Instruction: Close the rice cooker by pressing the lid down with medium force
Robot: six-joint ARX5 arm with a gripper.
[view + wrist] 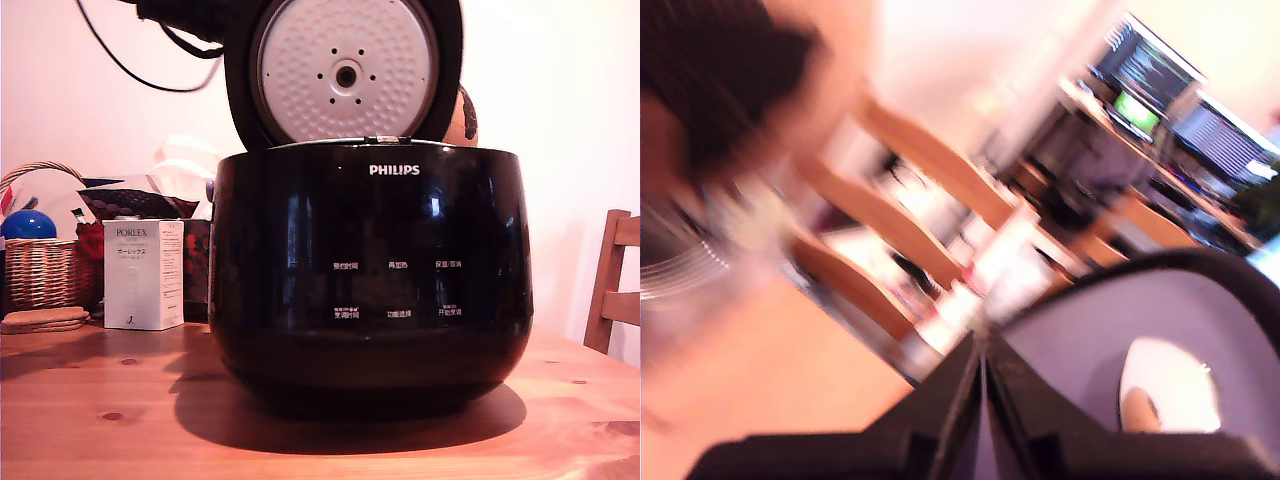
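The cooker [370, 275] stands in the middle of a wooden table [100, 420], filling most of the exterior view, its glossy black body showing white "PHILIPS" lettering and rows of small white labels. The lid [345, 72] is up, standing nearly upright on its hinge at the back, with its pale dimpled inner plate and the ring of small holes round the centre facing the camera. Black cables [130, 70] hang at the top of the exterior view's left, beside the lid.

On the exterior view's left, behind the cooker and apart from it, a white box [144, 274] stands upright. Further left is a wicker basket [42, 268] with a blue ball [28, 224] in it, and flat cork mats [44, 320] lie in front of the basket. A wooden chair [612, 285] shows at the exterior view's right edge.

The wrist view is heavily blurred. The gripper [982, 400] shows as two dark fingers [940, 410] lying together with only a thin line between them, so the jaws look pressed together and hold nothing. Just beside them is the lid's curved glossy back; whether they touch it cannot be told. Beyond are blurred wooden chair rails and monitors [1150, 85] on a desk
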